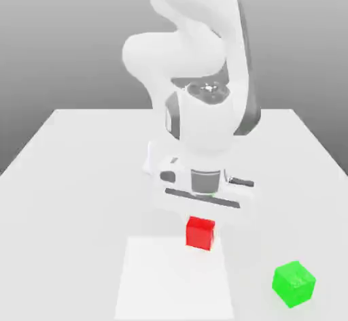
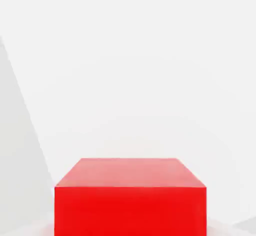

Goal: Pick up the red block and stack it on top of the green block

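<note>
The red block (image 1: 200, 232) is a small cube near the middle of the white table, directly under the arm's hand. My gripper (image 1: 203, 209) hangs low just above it, with the hand's body close over the block's top. In the hand view the red block (image 2: 130, 197) looms large and near, its top face and one side showing. The green block (image 1: 293, 283), a cube of similar size, rests on the table toward the exterior view's right and nearer the front edge, well apart from the red one. It does not appear in the hand view.
The white table (image 1: 81, 177) spreads out on all sides of the blocks. A paler rectangular patch (image 1: 170, 282) lies on its surface in front of the red block. The arm's bulky white body (image 1: 197, 75) rises behind the hand.
</note>
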Controlling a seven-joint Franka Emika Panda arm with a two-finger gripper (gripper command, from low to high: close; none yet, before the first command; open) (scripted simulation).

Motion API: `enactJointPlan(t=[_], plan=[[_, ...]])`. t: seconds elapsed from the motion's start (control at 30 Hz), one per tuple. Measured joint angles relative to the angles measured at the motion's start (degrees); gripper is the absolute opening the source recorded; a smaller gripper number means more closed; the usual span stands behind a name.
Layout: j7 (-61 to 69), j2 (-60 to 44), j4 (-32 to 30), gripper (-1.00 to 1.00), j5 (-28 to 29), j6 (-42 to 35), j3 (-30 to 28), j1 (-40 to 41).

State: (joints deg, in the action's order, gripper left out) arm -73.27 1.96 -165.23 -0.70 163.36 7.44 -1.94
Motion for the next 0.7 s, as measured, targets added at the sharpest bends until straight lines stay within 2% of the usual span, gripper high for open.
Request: enactJointPlan(t=[0.1, 0.4, 0.57, 0.6, 0.7], plan=[[4.25, 0.03, 3.84, -1.00, -0.15, -3.98, 0.95, -2.70], [20.10, -8.45, 22.19, -1.00, 3.44, -14.08, 5.64, -9.77], [19.53, -17.32, 25.34, -1.00, 8.00, -8.55, 4.40, -11.64], [19.01, -18.82, 25.46, 1.00, 8.77, -7.22, 3.90, -12.04], [19.01, -18.82, 25.46, 1.00, 8.77, -7.22, 3.90, -12.04]])
